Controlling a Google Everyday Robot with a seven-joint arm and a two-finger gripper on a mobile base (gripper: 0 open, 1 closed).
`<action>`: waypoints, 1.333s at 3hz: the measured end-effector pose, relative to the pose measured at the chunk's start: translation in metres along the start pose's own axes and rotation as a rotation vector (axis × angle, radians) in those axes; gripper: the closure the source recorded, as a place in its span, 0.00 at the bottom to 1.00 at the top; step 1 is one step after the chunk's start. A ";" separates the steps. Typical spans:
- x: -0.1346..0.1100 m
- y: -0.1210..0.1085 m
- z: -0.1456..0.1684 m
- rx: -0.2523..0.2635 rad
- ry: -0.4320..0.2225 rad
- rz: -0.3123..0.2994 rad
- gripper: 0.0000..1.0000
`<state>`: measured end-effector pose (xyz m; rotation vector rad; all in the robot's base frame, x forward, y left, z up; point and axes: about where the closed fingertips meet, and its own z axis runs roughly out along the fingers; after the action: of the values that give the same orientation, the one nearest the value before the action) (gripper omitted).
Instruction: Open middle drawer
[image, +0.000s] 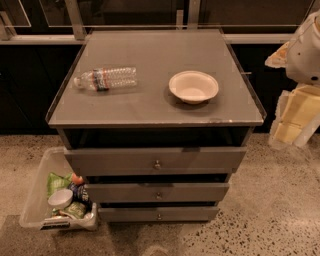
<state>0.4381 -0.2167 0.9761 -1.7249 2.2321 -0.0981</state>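
Note:
The grey cabinet (155, 107) has three flat-fronted drawers stacked one under another. The middle drawer (125, 192) is the mid-sized one and carries one small round metal knob (158, 195) at its centre. The wider drawer (115, 161) is above it and the slimmest drawer (130, 214) is below it. My white arm (306, 50) comes in at the right edge. My gripper (294, 117) hangs beside the cabinet's right side, well right of and higher than the middle drawer's knob, touching nothing.
A clear water bottle (106, 78) lies on its side on the cabinet top, with a white bowl (193, 86) to its right. A clear plastic bin (37, 200) holding snack packets stands on the speckled floor at the cabinet's lower left. Dark glass panels run behind.

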 end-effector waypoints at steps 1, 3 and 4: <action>0.000 0.000 0.000 0.000 0.000 0.000 0.00; -0.003 0.037 0.024 0.037 -0.129 0.010 0.00; -0.017 0.082 0.068 0.014 -0.269 0.034 0.00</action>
<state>0.3846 -0.1693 0.8953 -1.5868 2.0575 0.1190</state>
